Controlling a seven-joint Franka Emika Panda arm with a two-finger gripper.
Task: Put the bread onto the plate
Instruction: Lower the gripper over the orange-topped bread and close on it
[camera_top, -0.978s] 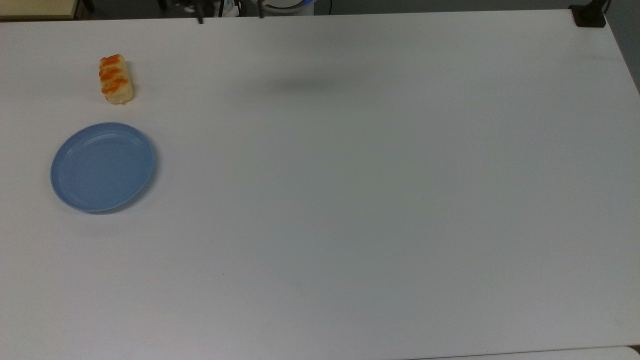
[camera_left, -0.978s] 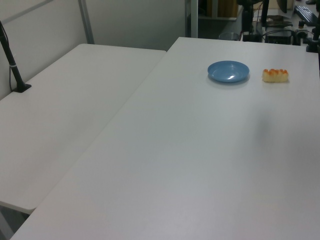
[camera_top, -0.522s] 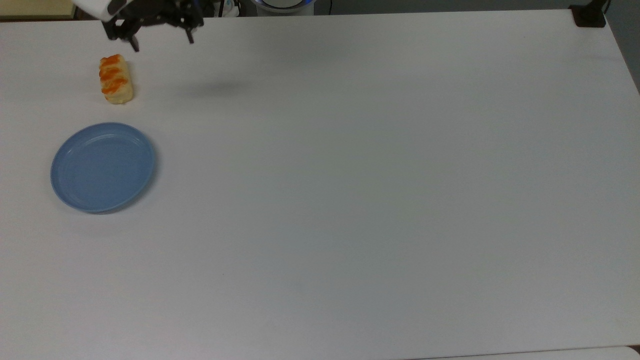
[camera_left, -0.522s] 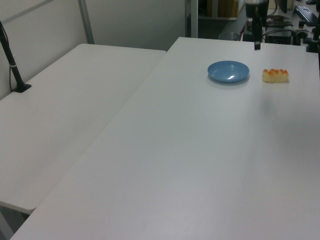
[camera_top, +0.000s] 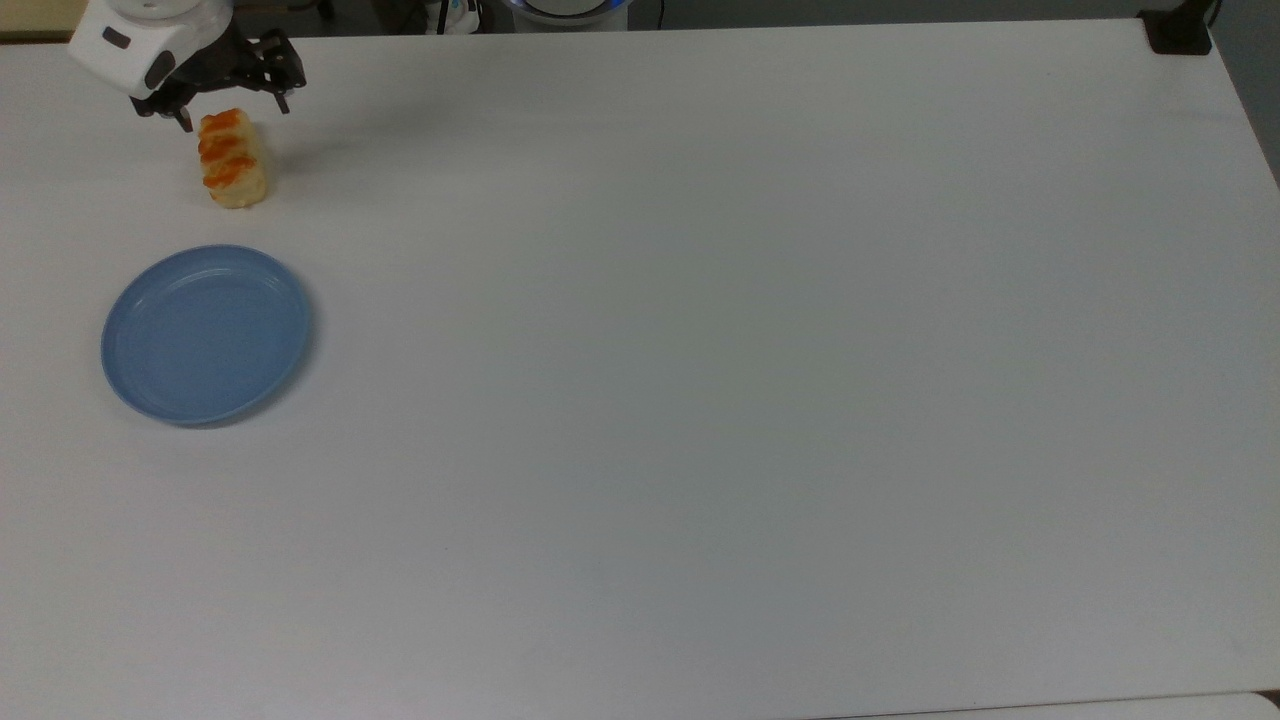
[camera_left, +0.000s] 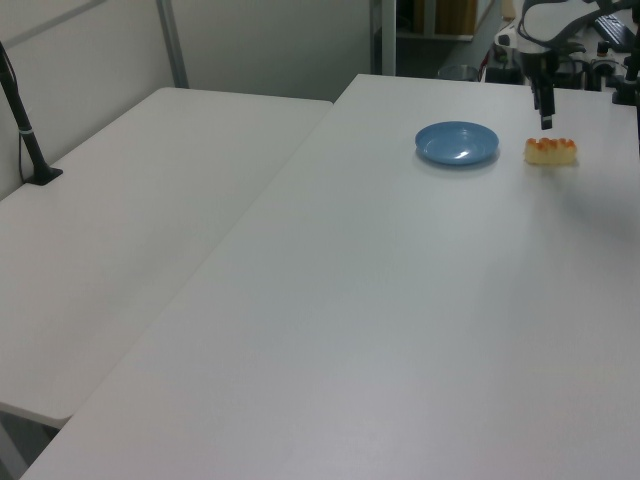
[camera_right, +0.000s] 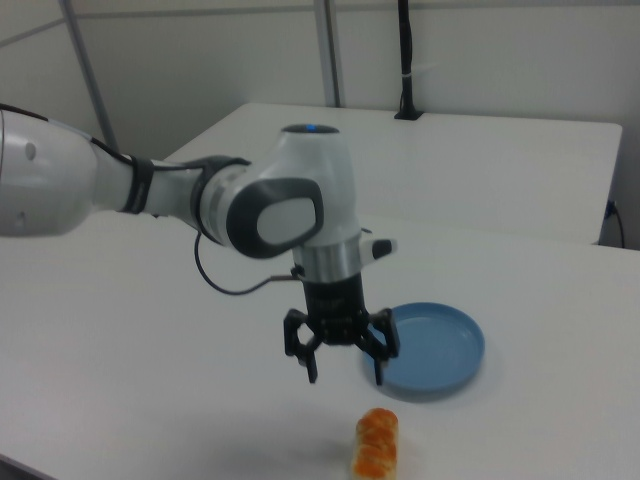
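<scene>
Top view shows a plain white counter (camera_top: 700, 400) with the bread (camera_top: 232, 158) in the upper left of the frame and the plate (camera_top: 205, 333) just below it, apart. Above the bread's far end hangs the tool (camera_top: 232, 112), fingers spread, holding nothing. Right view shows a second white table (camera_right: 480, 160) behind, a black pole (camera_right: 405, 60) on it, pale walls beyond.

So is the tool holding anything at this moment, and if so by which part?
Nothing is held. The tool hangs open above the table, and the bread lies untouched on the table, apart from the plate.
</scene>
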